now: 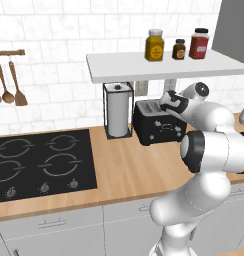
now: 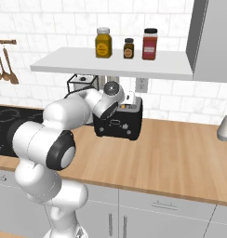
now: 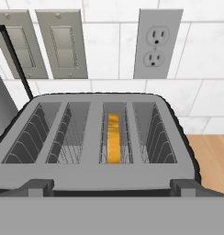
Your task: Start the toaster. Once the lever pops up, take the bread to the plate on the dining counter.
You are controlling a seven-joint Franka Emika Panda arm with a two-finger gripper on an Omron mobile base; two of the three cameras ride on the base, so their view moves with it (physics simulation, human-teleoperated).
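Wood-top desk (image 1: 129, 170) over grey cabinet fronts, white tiled wall behind. 1 black stovetop (image 1: 41, 162) set into the desk's left part, 4 burners, 3 knobs along its front edge. 1 white shelf (image 1: 164, 66) on the wall carrying 3 jars: 1 yellow (image 1: 154, 45), 1 small dark (image 1: 179, 49), 1 red (image 1: 199, 44). 1 rail at the far left with wooden spoons (image 1: 9, 85) hanging. 1 paper-towel roll holder (image 1: 118, 110) at the desk's back edge, just left of the toaster (image 1: 156, 124). 1 toaster, black, at the back edge under the shelf. In the hand view its top has 4 slot openings, and 1 slice of bread (image 3: 113, 137) stands edge-on in the 3rd opening from the left, sunk inside. Wall behind it: 2 switch plates (image 3: 40, 43), 1 double outlet (image 3: 157, 43). 1 pale object (image 2: 225, 124) at the desk's right side, too cut off to name. Hand (image 1: 169, 102) hovers over the toaster top, fingers spread wide, grasping nothing.
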